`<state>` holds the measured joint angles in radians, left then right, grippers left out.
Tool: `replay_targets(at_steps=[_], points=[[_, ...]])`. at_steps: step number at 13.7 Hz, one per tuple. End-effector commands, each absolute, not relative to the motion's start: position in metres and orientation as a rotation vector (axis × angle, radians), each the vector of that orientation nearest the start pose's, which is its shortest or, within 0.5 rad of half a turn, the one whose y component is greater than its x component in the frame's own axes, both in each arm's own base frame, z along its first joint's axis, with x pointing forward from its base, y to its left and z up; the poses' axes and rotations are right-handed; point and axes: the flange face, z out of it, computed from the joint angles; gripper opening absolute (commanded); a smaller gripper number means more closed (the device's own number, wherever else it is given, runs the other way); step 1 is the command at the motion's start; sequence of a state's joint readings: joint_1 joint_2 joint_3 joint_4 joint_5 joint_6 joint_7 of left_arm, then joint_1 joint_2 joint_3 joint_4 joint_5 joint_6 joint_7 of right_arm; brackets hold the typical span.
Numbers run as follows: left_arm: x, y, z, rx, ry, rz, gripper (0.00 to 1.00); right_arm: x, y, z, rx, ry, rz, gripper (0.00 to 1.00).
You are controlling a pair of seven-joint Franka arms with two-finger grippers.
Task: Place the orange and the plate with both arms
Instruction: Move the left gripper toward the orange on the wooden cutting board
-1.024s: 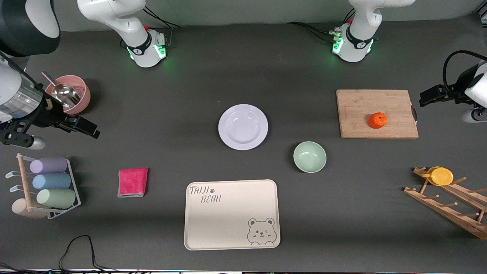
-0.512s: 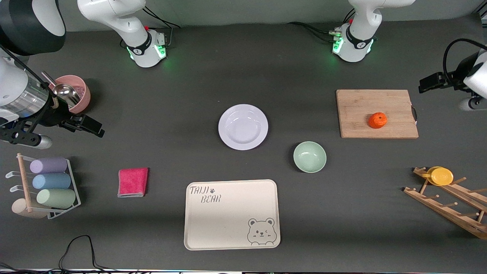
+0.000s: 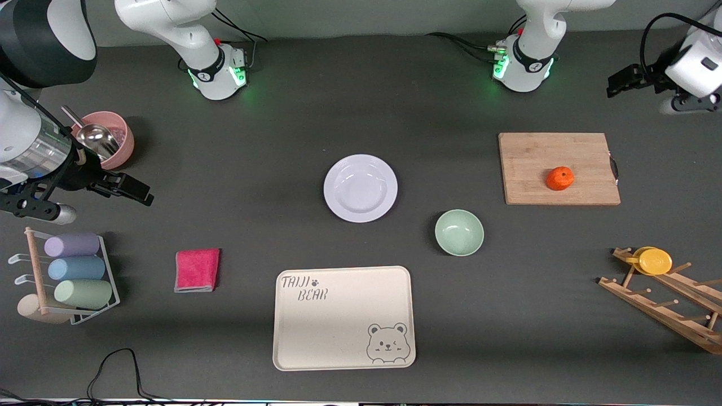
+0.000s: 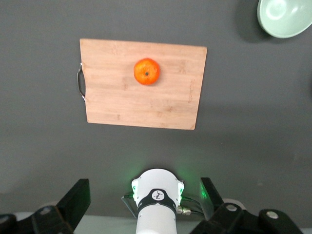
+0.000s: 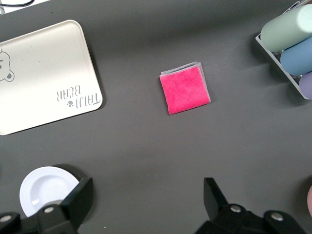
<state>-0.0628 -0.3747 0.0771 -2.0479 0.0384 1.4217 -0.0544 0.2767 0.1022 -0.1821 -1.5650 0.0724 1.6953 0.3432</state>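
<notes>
Both claws hang released: left claw [image 4: 144, 204] high over bare worktop [image 3: 395, 84], right claw [image 5: 144, 204] likewise. Orange [image 3: 559, 178] sits on board [image 3: 558, 168]; I judge it light, rollable, best pinched across its middle. Plate [image 3: 360, 188] lies mid-worktop, glossy, breakable; I'd grip its rim.

One orange [image 3: 559, 178] and one wooden cutting board [image 3: 530, 169]. One white plate [image 3: 360, 188], one pale green bowl [image 3: 459, 232], one pink bowl [image 3: 119, 142] with one metal scoop [image 3: 93, 137]. One beige bear tray [image 3: 343, 317], one pink cloth [image 3: 197, 269]. Four cups in one wire rack [image 3: 110, 282]. One wooden peg rack [image 3: 665, 304] with one yellow mug [image 3: 654, 261]. Two arms, two grippers: the left gripper [image 3: 619, 85] and the right gripper [image 3: 135, 193].
</notes>
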Motion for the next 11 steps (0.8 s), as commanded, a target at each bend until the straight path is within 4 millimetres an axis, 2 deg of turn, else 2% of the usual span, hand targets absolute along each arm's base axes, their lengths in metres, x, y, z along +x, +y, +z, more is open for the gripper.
replay_targets(at_steps=[1,3,4,5,6,9,11], points=[[0.387,0.016,0.556,-3.089,-0.080,0.345,1.00,0.592,0.069,0.584,-3.056,0.429,-0.046,1.00],[0.389,0.020,0.546,-3.059,-0.075,0.332,1.00,0.592,0.068,0.583,-3.055,0.434,-0.041,1.00],[0.390,0.020,0.535,-3.058,-0.071,0.324,1.00,0.591,0.068,0.583,-3.055,0.434,-0.036,1.00],[0.391,0.022,0.518,-3.056,-0.073,0.317,1.00,0.591,0.067,0.583,-3.055,0.436,-0.034,1.00],[0.389,0.034,0.502,-3.057,-0.117,0.314,1.00,0.591,0.067,0.583,-3.055,0.436,-0.034,1.00],[0.390,0.045,0.446,-3.056,-0.154,0.325,1.00,0.591,0.068,0.582,-3.056,0.434,-0.031,1.00],[0.398,0.047,0.410,-3.053,-0.156,0.344,1.00,0.590,0.068,0.582,-3.056,0.434,-0.029,1.00]])
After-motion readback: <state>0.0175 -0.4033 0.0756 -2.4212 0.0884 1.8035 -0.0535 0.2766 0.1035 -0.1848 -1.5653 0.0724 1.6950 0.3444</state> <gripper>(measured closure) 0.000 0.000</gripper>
